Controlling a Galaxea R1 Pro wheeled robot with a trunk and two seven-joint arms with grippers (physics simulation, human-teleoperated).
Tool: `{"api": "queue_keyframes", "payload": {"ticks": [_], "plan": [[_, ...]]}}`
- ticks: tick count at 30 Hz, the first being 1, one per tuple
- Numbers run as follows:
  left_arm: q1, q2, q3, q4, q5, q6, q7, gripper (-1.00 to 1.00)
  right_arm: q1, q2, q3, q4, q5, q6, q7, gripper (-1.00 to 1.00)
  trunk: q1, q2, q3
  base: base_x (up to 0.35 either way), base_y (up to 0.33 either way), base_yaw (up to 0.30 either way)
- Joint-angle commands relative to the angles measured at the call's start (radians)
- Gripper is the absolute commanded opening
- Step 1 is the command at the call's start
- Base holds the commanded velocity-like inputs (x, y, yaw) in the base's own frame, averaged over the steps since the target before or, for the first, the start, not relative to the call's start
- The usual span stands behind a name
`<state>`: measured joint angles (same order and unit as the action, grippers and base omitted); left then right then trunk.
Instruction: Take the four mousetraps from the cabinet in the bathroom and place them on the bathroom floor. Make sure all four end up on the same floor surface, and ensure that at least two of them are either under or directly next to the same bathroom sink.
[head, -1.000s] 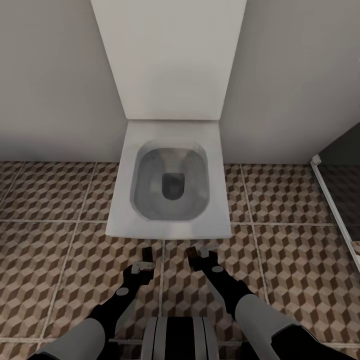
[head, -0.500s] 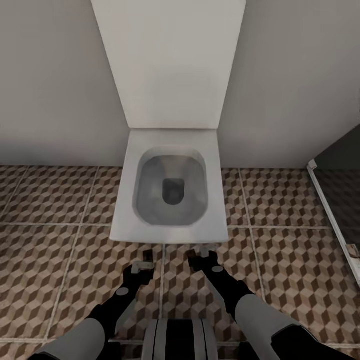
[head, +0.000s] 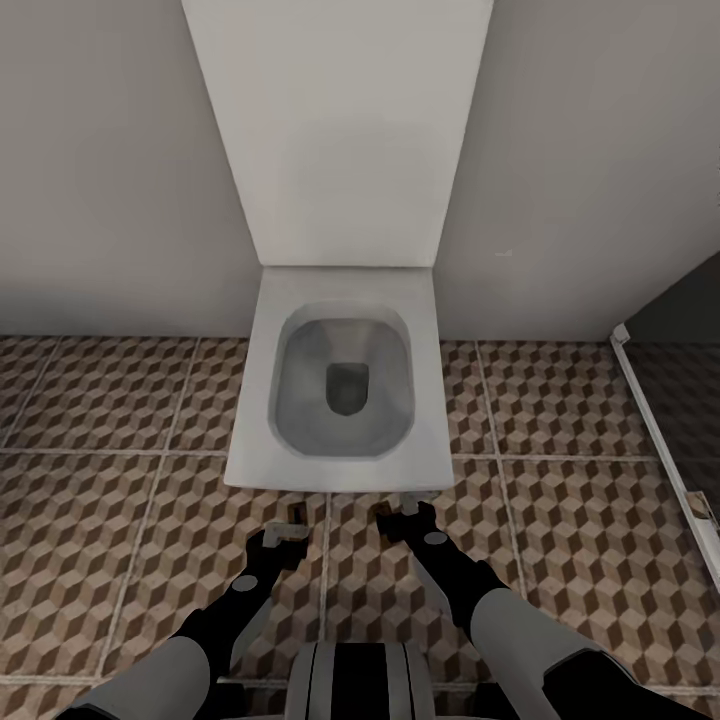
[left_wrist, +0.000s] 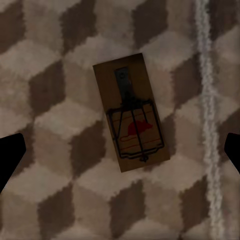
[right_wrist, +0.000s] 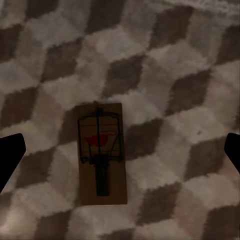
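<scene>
Two mousetraps lie flat on the cube-patterned bathroom floor (head: 120, 530). In the left wrist view one mousetrap (left_wrist: 132, 112), a brown board with a dark wire bar and a red mark, lies below my left gripper (left_wrist: 120, 152), whose fingers (left_wrist: 10, 155) stand wide apart and clear of it. The right wrist view has the other mousetrap (right_wrist: 101, 152) lying the same way under my right gripper (right_wrist: 120, 152), also open. From the head, both grippers, left (head: 283, 535) and right (head: 400, 518), hang low over the tiles just before a white boxy unit. The cabinet and the sink are out of view.
The white boxy unit (head: 260, 440) with a recessed grey bowl stands against the pale wall (head: 100, 200), its raised lid (head: 340, 130) leaning back. A white rail with dark glass (head: 650, 420) runs along the right. A pale grout line (left_wrist: 207, 125) passes beside the left trap.
The whole head picture has shifted slightly, with the white unit now lower in it: the camera moved. Both arms keep the same pose.
</scene>
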<state>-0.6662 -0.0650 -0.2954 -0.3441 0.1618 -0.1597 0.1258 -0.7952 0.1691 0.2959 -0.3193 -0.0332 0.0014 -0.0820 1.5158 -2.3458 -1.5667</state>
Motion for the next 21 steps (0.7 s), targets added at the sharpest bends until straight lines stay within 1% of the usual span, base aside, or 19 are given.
{"api": "queue_keyframes", "payload": {"ticks": [1, 14, 17, 21], "plan": [[-0.001, 0.001, -0.009, 0.001, 0.010, -0.004, 0.006, 1.00, -0.001, -0.001, 0.008, 0.000, -0.004, 0.000, -0.007, 1.00, 0.000, 0.000, 0.000, 0.000, 0.000, 0.000], [-0.001, 0.001, -0.009, 0.002, 0.010, -0.006, 0.008, 1.00, -0.001, -0.003, 0.008, 0.000, -0.004, 0.000, -0.007, 1.00, 0.000, 0.000, 0.000, -0.010, 0.000, 0.000], [-0.001, 0.002, -0.009, 0.002, 0.010, -0.013, 0.008, 1.00, -0.001, -0.004, 0.008, 0.000, -0.004, 0.000, -0.007, 1.00, 0.000, 0.000, 0.000, -0.174, 0.000, 0.000], [-0.001, 0.003, -0.009, 0.002, 0.010, -0.031, 0.008, 1.00, -0.001, -0.005, 0.008, 0.000, -0.004, 0.000, -0.007, 1.00, 0.000, 0.000, 0.000, -0.280, 0.000, 0.000]]}}
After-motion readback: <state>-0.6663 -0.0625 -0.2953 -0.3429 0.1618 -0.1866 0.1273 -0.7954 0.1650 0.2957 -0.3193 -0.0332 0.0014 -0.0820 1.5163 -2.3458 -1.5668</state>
